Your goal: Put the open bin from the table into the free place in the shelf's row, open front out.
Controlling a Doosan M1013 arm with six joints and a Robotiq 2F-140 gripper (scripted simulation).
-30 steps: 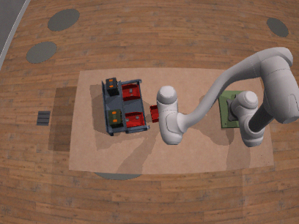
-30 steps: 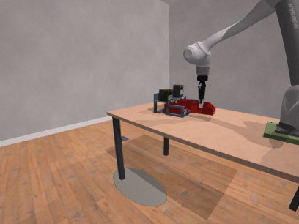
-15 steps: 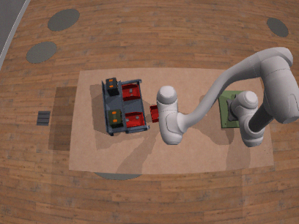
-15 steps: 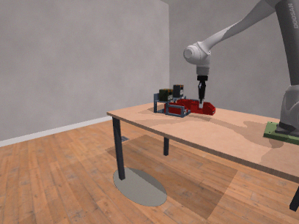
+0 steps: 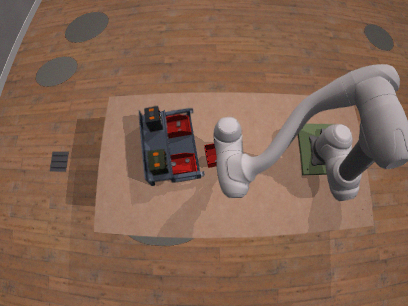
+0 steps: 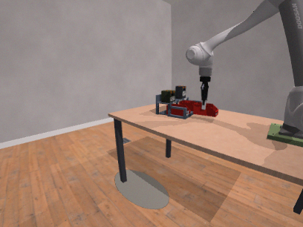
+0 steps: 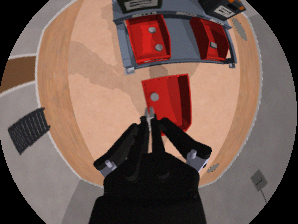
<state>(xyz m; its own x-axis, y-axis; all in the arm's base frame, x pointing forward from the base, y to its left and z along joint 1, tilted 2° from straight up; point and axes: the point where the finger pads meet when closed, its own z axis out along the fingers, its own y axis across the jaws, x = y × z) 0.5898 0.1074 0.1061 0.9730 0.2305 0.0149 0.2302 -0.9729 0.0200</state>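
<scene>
The red open bin (image 5: 210, 156) (image 6: 212, 110) (image 7: 170, 102) is in front of the shelf, a grey round part in it. My gripper (image 6: 203, 106) (image 7: 150, 111) is shut on the bin's side wall, the left one in the wrist view; the arm hides it in the top view. Whether the bin touches the table I cannot tell. The grey-blue shelf (image 5: 180, 145) (image 7: 181, 44) holds two red bins, one (image 5: 184, 164) (image 7: 150, 37) with two parts and one (image 5: 178, 125) (image 7: 212, 40) with one part. The free place is between them.
Two dark boxes with orange marks, one (image 5: 157, 162) (image 6: 168, 96) and another (image 5: 153, 119) (image 6: 180, 91), stand on the shelf's raised rear board. A front lip runs along the shelf. The arm's green base plate (image 5: 312, 167) (image 6: 282, 135) is at the table's other end.
</scene>
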